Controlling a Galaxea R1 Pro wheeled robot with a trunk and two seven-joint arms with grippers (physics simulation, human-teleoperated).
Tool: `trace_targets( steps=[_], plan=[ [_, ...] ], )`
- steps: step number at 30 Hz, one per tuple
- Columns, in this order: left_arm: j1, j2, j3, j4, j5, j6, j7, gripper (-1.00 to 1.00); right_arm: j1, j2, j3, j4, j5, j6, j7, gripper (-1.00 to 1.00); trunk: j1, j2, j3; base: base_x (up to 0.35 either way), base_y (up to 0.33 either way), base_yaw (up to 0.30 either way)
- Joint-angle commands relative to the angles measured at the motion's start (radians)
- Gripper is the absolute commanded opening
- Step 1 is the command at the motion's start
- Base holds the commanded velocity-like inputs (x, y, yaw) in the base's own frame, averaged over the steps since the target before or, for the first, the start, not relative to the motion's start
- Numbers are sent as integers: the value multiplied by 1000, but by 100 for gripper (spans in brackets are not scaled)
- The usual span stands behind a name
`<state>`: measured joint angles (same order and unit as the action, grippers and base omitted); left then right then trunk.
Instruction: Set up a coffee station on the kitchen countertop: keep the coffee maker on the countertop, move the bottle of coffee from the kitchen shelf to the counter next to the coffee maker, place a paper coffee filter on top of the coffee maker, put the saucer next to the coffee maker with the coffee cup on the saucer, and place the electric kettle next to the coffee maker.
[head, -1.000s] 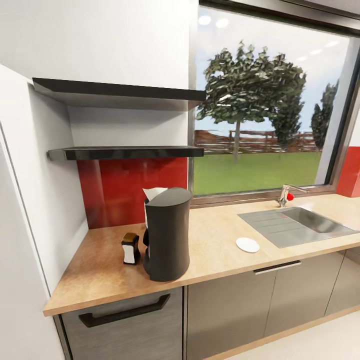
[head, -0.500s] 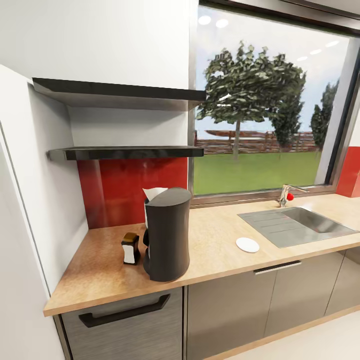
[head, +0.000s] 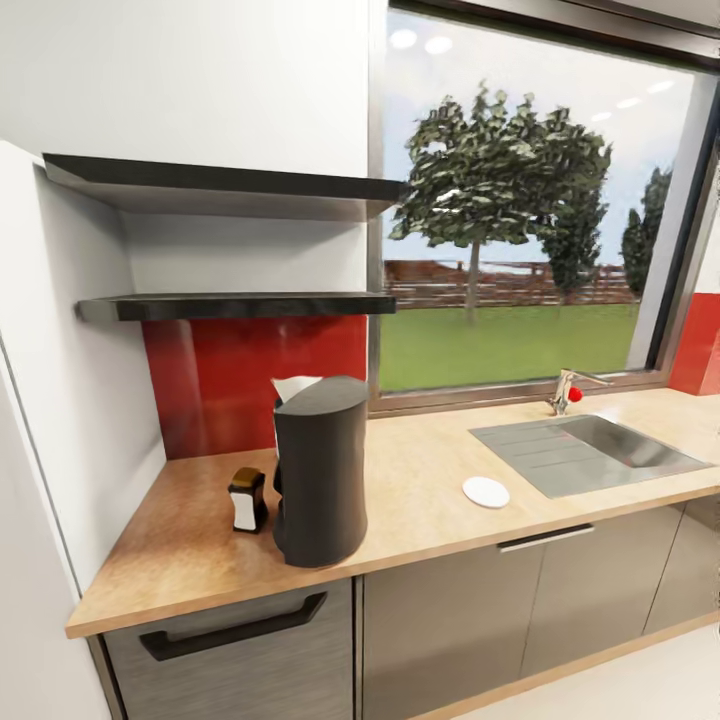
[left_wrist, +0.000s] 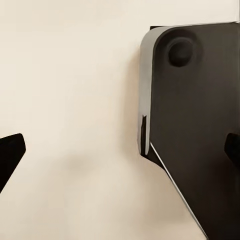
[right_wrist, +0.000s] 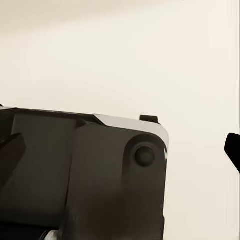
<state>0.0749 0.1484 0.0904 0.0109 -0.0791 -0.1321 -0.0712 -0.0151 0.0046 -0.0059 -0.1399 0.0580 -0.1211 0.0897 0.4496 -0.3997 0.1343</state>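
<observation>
**Coffee station partly laid out on the countertop**

Both grippers, left (left_wrist: 120, 150) and right (right_wrist: 120, 147), hang with fingertips spread wide, released, over pale floor and the robot's dark base (left_wrist: 200, 125). On the countertop (head: 420, 490), the bottle of coffee (head: 247, 499) stands just left of the coffee maker (head: 320, 470), with the paper coffee filter (head: 293, 387) showing at its top. The saucer (head: 486, 491) lies to the right, near the sink (head: 590, 452). Farther back, the kitchen shelf (head: 235, 306) hangs on the wall.
</observation>
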Motion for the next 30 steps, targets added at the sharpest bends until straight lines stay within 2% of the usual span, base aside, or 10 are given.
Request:
trace_targets(
  steps=[1,20,26,30],
  plan=[
    [0,0,9,1,-9,-4,-3,100,0,0,-1,1,6,-3,1,100,0,0,0,92,-265,0],
    [-3,-1,9,-4,-8,-4,0,100,0,0,1,2,8,-3,1,100,0,0,0,20,-271,0],
    [-7,-12,9,-6,-9,-6,1,100,0,0,0,2,8,-3,1,100,0,0,0,0,-274,0],
    [-9,-22,9,-6,-7,-10,40,100,0,-1,-2,2,8,-3,1,100,0,0,0,0,-275,0]
  ],
)
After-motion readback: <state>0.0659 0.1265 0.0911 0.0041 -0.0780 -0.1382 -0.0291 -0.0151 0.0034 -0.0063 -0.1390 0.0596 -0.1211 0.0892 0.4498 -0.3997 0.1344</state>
